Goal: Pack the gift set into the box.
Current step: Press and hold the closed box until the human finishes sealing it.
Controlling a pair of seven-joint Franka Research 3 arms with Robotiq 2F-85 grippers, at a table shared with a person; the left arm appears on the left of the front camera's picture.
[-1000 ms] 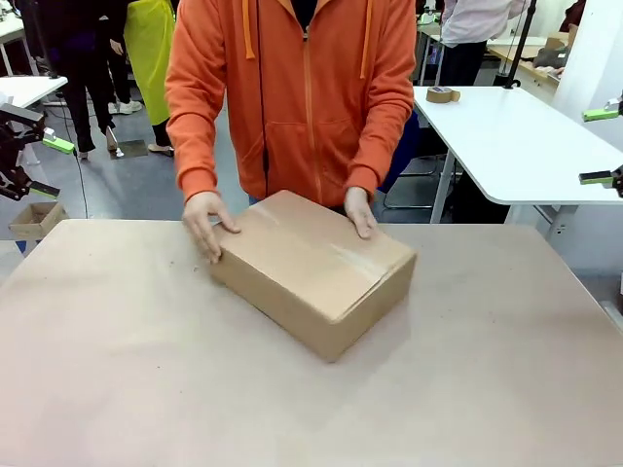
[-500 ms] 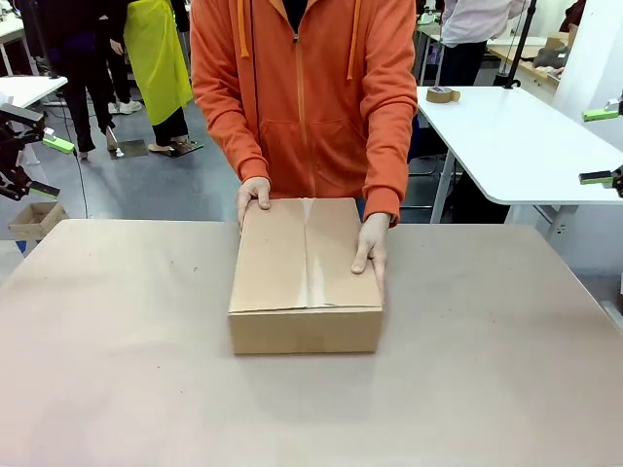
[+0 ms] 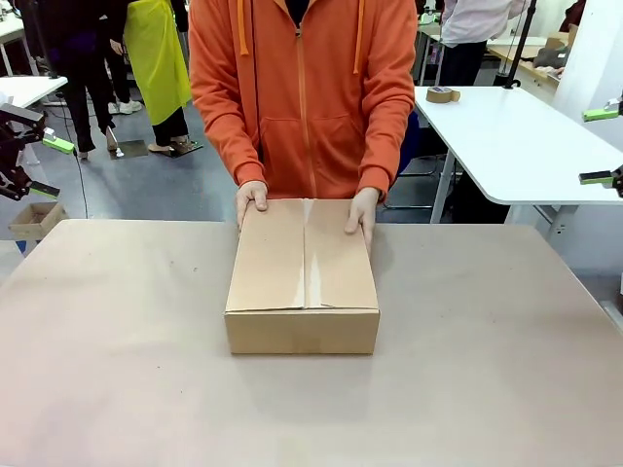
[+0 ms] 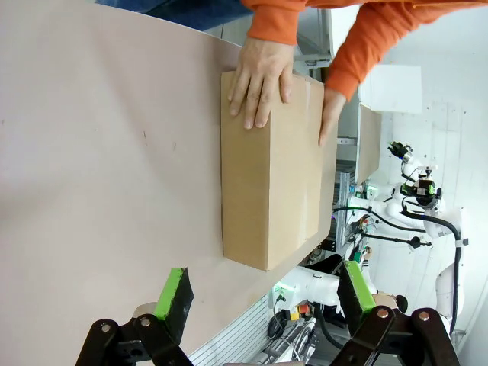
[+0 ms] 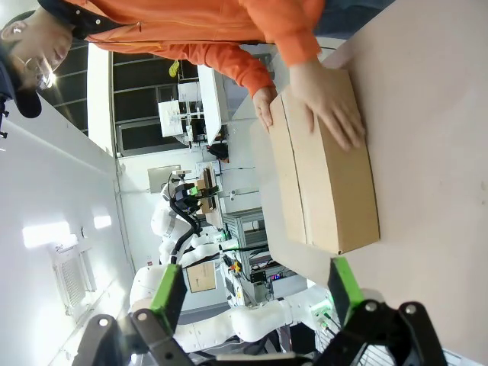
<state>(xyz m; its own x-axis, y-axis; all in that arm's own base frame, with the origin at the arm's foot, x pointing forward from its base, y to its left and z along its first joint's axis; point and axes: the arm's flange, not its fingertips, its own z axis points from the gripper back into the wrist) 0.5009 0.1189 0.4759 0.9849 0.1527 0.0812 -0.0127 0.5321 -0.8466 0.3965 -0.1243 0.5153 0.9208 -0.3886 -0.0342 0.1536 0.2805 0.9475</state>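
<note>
Now 1 closed box [image 3: 303,282], 2 hands [image 3: 252,197] on its far end, 2 sets of jaws wide apart, empty.

One closed brown cardboard box [image 3: 303,277], one brown table [image 3: 117,389], and one person in an orange hoodie [image 3: 302,88] with two hands on the box: person's right hand [image 3: 252,197], person's left hand [image 3: 361,211]. Two grippers, left gripper [image 4: 265,290] and right gripper [image 5: 255,288], two green pads each, four in all. Behind: one tape roll [image 3: 442,94] on one white table [image 3: 516,146], and one small open carton [image 3: 34,218] on the floor.
</note>
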